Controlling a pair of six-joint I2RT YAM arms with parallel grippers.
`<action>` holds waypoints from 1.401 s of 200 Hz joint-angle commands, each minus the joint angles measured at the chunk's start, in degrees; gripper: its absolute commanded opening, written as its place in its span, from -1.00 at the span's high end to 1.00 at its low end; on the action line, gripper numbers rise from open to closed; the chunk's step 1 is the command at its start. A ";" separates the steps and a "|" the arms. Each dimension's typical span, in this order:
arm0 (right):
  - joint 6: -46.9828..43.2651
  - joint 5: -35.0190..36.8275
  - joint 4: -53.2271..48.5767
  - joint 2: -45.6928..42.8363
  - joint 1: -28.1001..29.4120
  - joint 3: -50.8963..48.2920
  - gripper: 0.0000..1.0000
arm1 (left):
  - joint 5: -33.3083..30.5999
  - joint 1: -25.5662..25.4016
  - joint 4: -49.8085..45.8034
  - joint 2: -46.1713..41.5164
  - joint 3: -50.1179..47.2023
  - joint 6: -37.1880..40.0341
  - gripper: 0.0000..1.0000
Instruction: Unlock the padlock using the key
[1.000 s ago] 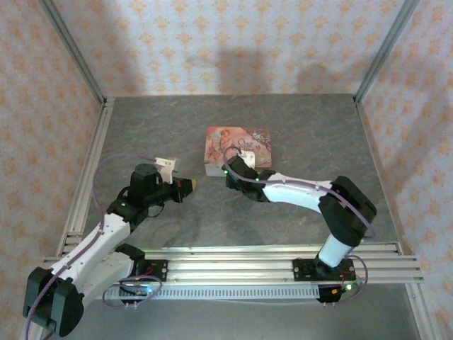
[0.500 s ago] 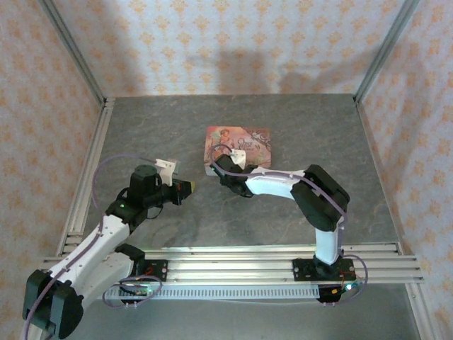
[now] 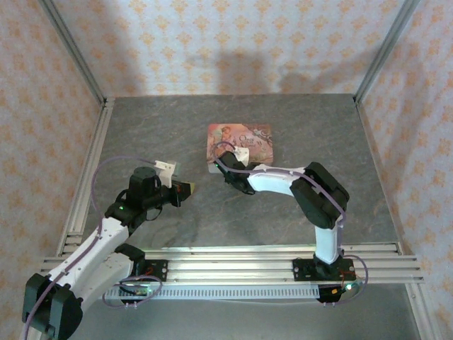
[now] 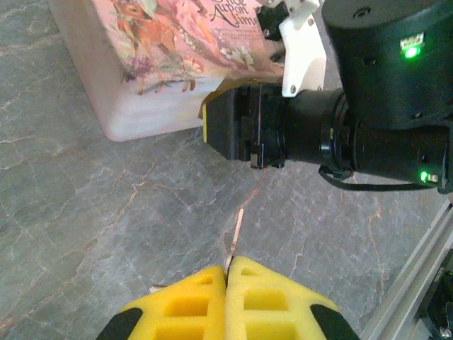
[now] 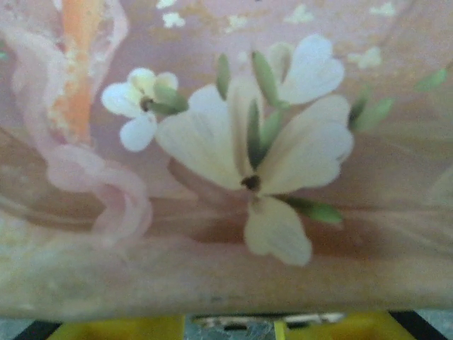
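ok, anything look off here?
Nothing spilled or damaged. The key sits slightly tilted in the shut left gripper. The right gripper is pressed against the near edge of the pink tin; unclear whether its jaws hold anything.

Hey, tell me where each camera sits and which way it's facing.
Top external: above and behind, looking down at the table; left arm and right arm show.
Left wrist: raised, facing the tin past its own left pincer, shut on the key.
Right wrist: close up on the tin's flowered print; its yellow fingertips at the bottom.
Shared: the tin appears in all three.
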 commanded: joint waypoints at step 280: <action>6.03 -41.54 -11.47 -17.31 -6.52 8.53 1.00 | 3.74 -3.56 35.12 13.20 -8.75 -7.19 1.00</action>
